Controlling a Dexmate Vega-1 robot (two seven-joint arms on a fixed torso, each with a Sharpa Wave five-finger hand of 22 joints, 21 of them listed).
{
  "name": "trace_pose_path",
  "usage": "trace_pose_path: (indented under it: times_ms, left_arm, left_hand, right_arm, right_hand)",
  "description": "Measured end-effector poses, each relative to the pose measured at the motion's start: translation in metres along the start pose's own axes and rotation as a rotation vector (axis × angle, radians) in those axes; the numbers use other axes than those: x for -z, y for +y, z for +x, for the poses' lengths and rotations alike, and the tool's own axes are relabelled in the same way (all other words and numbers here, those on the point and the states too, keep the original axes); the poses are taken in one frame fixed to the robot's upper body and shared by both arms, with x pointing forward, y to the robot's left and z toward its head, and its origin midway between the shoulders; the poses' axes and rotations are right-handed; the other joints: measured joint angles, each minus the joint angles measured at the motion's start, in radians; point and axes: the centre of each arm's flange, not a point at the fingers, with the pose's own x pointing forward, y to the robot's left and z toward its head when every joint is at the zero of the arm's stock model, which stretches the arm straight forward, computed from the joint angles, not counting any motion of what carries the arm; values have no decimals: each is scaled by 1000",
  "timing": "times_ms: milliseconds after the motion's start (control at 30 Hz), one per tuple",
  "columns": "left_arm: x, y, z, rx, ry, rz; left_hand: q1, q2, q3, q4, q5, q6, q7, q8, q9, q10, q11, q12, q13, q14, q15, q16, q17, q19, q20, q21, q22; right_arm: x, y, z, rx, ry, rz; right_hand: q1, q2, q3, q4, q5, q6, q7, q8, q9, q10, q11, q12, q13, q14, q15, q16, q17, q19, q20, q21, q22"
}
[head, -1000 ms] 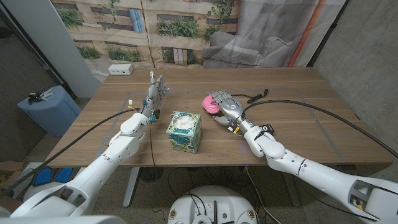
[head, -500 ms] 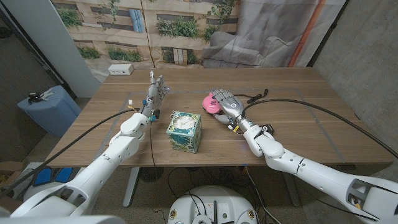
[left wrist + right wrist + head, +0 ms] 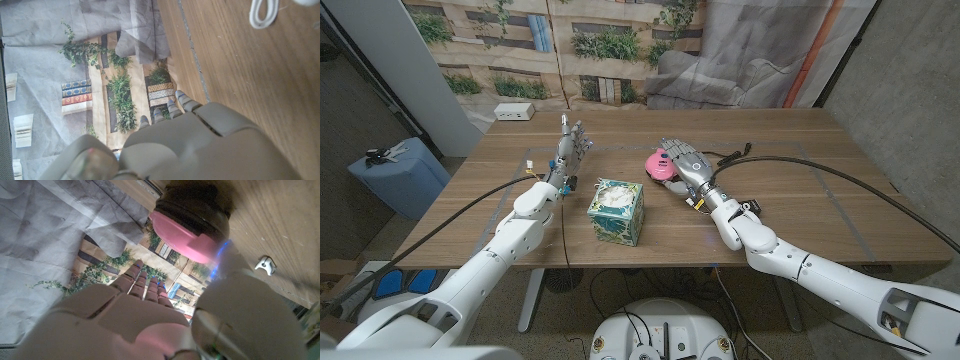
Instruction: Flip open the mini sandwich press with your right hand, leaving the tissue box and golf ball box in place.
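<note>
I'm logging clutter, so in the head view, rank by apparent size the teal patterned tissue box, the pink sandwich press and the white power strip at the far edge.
1. Teal patterned tissue box, though nearest the camera.
2. Pink sandwich press, partly hidden by the right hand.
3. White power strip, farthest away.

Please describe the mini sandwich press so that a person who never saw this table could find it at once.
Look at the wooden table, right of its middle, just left of the robot's right hand. There sits the sandwich press, a small rounded appliance with a bright pink lid over a dark base. It is the only pink thing there; the tissue box nearer the front edge is square and teal-patterned.
</note>
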Motion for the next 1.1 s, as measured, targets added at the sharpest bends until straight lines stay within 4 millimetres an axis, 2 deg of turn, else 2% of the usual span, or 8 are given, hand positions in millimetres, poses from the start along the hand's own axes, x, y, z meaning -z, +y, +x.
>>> trace_pose_path:
  times_ms: [833,933,1100]
  left_arm:
    - [0,0,0,0,0,0]
    - [0,0,0,0,0,0]
    - [0,0,0,0,0,0]
  left_hand:
    - [0,0,0,0,0,0,0,0,0,0,0,0,0,0,0,0,0,0,0,0,0]
    - [0,0,0,0,0,0,0,0,0,0,0,0,0,0,0,0,0,0,0,0,0]
    - [0,0,0,0,0,0,0,0,0,0,0,0,0,0,0,0,0,0,0,0,0]
  right_arm:
    - [8,-13,5,24,61,90]
    - [9,-15,6,25,66,98]
    - [10,-19,8,30,73,112]
  right_hand:
    - [0,0,0,0,0,0,0,-7,0,-5,5,0,0,-4,4,-4,0,0,0,0,0]
    - [0,0,1,7,0,0,0,-7,0,-5,5,0,0,-4,4,-4,0,0,0,0,0]
    - [0,0,1,7,0,0,0,-7,0,-5,5,0,0,-4,4,-4,0,0,0,0,0]
